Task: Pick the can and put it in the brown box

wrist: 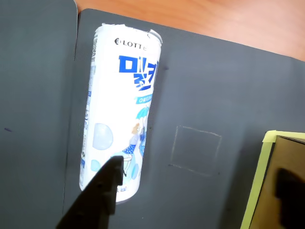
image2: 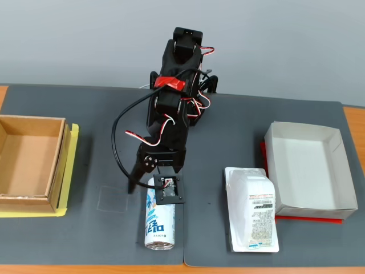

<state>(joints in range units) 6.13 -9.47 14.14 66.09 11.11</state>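
The can (wrist: 119, 109) is white with blue lettering and lies on its side on the dark mat; it also shows in the fixed view (image2: 160, 221), near the front edge. My gripper (wrist: 200, 179) is open and empty, hovering over the can's far end (image2: 149, 184). In the wrist view one black finger (wrist: 107, 183) overlaps the can's lower end and the other finger (wrist: 289, 188) shows as a dark blur at the right. The brown box (image2: 28, 157) stands open at the far left of the table; its corner shows in the wrist view (wrist: 286, 157).
A white plastic-wrapped packet (image2: 252, 210) lies right of the can. A white-grey box (image2: 308, 168) sits on a red base at the right. A yellow sheet (image2: 71, 171) lies under the brown box. A faint square outline (image2: 111, 200) marks the mat.
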